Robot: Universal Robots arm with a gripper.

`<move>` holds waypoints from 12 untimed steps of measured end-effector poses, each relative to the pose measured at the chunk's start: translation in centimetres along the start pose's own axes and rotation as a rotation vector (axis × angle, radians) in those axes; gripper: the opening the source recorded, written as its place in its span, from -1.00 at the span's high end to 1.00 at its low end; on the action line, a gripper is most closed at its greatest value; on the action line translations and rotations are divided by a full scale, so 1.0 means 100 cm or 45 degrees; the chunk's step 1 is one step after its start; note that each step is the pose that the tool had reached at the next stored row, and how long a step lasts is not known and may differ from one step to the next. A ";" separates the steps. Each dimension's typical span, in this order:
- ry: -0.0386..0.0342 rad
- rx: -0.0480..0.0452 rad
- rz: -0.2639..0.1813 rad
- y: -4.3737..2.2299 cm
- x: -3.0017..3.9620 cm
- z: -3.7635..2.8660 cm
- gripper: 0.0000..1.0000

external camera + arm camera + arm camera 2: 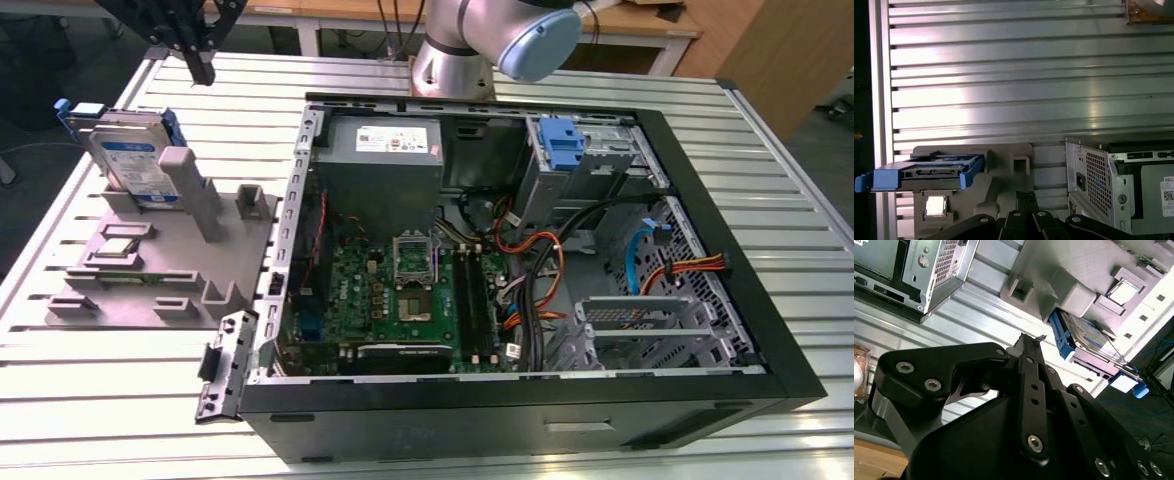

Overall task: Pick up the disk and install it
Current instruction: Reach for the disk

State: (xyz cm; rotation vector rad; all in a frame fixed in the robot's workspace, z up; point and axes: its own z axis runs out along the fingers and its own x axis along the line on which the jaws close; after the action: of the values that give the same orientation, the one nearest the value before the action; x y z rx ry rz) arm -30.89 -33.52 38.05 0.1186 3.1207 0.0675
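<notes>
Disk sits upright in the grey holder, not picked yet. We have the gripper hanging near it, jaws together, empty. Install untouched.

PC TEARDOWN: An open black PC case lies on its side on a slatted aluminium surface, green mobo facing up. A grey PSU w/ white sticker sits inside, above the mobo in the exterior view. Orange cables loop between the mobo & a metal drive cage toward the exterior view's right. A narrow blue bracket stands in the upper bay. Just beside the case, on the exterior view's left, rests a grey moulded fixture carrying a small silver chip.
</notes>
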 end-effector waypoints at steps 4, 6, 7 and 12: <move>0.0001 0.000 0.000 0.0003 0.0002 0.0000 0.80; 0.0001 0.000 0.000 0.0003 0.0002 0.0000 0.80; 0.0001 0.000 0.000 0.0003 0.0003 0.0000 0.80; 0.0000 0.000 0.000 0.0006 0.0003 0.0000 0.80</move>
State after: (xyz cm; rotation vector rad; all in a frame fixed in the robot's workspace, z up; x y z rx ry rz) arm -30.92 -33.46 38.05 0.1186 3.1207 0.0675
